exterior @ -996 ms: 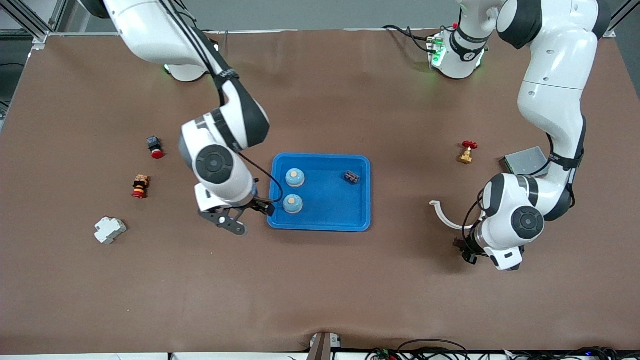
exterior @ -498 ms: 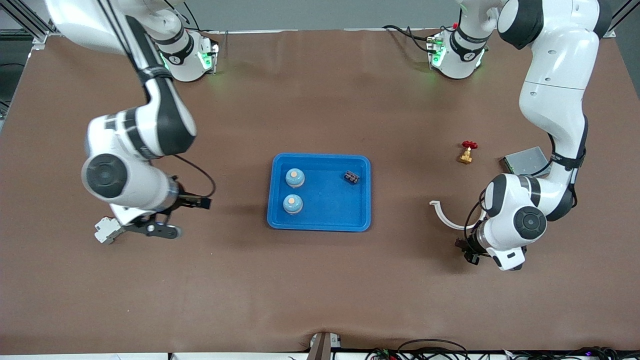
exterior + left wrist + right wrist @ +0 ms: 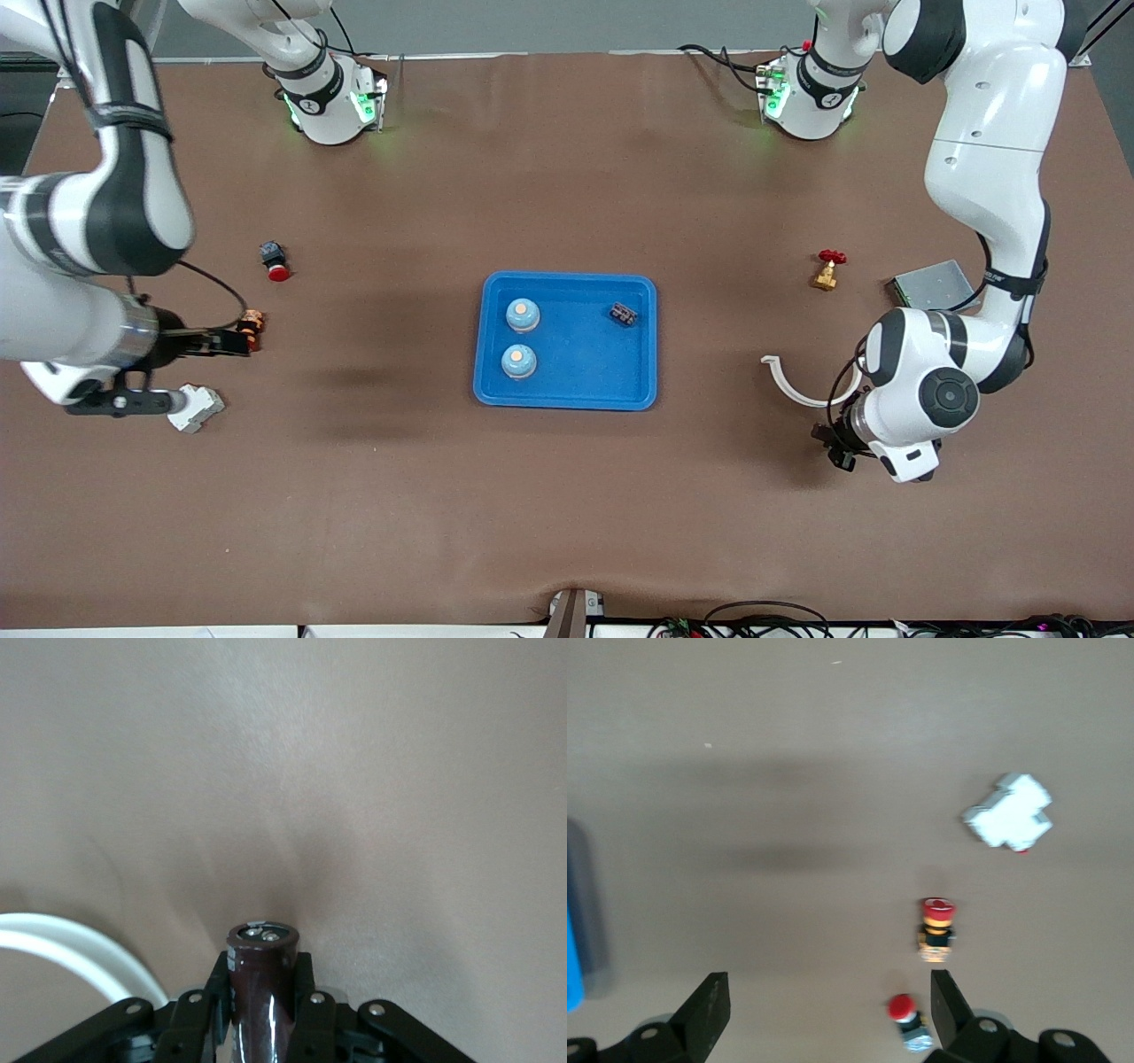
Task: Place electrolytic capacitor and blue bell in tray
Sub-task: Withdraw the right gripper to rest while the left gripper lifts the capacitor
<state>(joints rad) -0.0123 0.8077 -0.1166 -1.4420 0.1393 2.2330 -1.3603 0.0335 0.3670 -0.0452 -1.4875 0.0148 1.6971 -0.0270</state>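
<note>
Right gripper (image 3: 824,1010) has swung away from tray (image 3: 567,400), jaws wide, empty. Two bells (image 3: 523,315) in. Left gripper (image 3: 264,1010) clamps capacitor (image 3: 262,979); I deliver next.

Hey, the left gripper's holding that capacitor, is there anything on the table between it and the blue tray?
Only one thing: the white curved clip lies on the table between the left gripper, shut on the electrolytic capacitor, and the tray. It lies flat, so a lifted carry should likely pass over it. The tray's half toward the left arm's end holds only a small dark part.
</note>
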